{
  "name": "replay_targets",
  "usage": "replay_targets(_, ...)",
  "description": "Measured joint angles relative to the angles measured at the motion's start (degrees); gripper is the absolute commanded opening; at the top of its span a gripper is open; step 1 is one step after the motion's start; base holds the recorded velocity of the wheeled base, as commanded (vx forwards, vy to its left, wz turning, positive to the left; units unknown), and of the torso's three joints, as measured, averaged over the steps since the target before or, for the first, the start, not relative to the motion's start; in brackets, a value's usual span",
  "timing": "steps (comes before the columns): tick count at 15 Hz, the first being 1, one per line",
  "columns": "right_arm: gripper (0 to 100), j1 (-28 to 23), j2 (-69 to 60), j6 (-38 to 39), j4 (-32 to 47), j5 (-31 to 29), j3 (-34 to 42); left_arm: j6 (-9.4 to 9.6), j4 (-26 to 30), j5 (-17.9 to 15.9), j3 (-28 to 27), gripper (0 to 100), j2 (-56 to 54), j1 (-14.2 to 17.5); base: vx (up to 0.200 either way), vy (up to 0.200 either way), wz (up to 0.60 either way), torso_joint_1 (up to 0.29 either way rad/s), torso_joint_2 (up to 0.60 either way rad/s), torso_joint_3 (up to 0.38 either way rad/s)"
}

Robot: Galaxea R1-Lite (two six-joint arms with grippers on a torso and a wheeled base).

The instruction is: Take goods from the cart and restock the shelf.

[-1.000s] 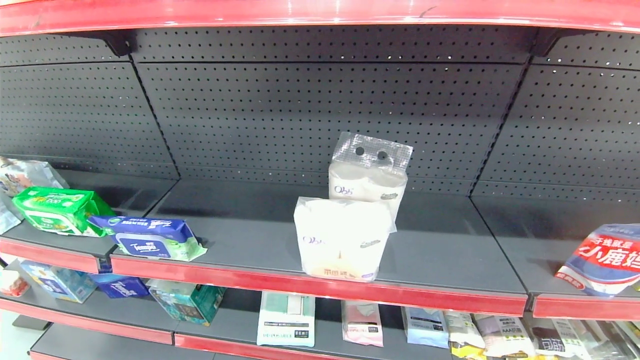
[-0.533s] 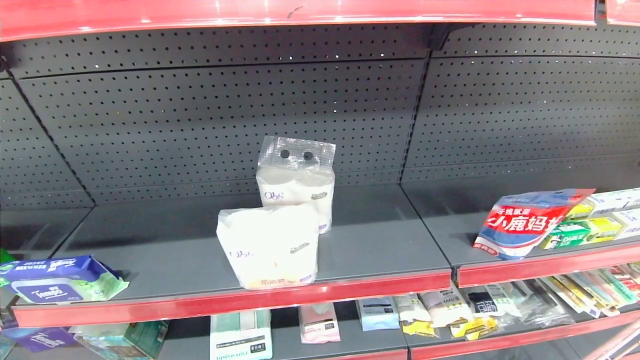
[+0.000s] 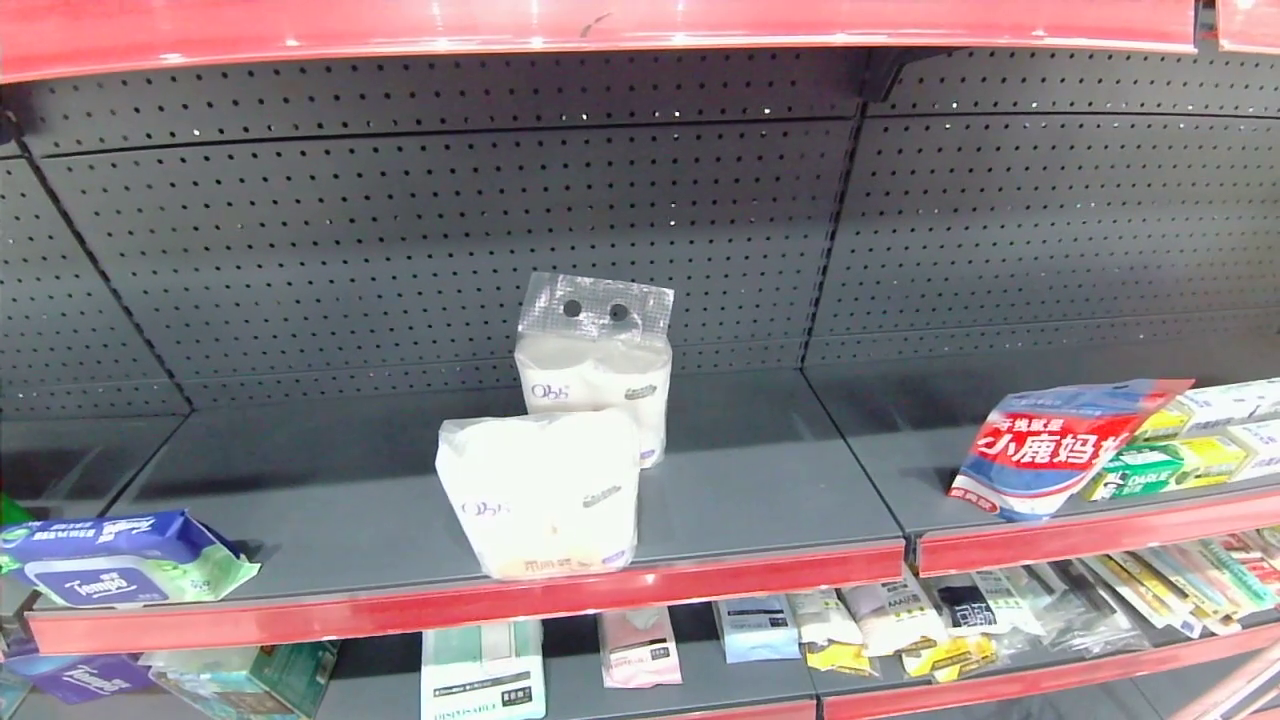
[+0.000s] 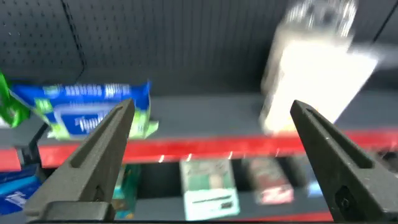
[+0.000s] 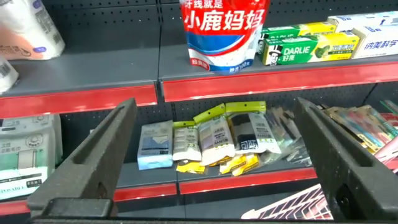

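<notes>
On the shelf (image 3: 760, 480) stand two white tissue packs (image 3: 540, 495); left gripper (image 4: 211, 104) and right gripper (image 5: 216, 101) gape wide.

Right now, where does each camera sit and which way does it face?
Head: on the head, looking forward and down at the shelf and tissue packs.
Left wrist: on the left arm, facing the shelf front and wipes pack; open left gripper in front.
Right wrist: on the right arm, aimed lower at the packets below the pouch; open right gripper in front.
Shared: head and left wrist see the wipes pack; head and right wrist the pouch.
</notes>
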Motion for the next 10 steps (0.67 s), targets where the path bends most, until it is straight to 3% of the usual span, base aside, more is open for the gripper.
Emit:
replay_targets(4,100,0.0,0.0,0.0,0.0,0.0,0.0,-0.15,0.3,4.0,-13.4,100,29.8,0.4,0.0,0.0,0.0,0.0,0.0,0.0)
replay_targets(10,100,0.0,0.0,0.0,0.0,0.0,0.0,1.63,-3.1,6.5,-22.9,100,63.3,-0.7,0.0,0.0,0.0,0.0,0.0,0.0)
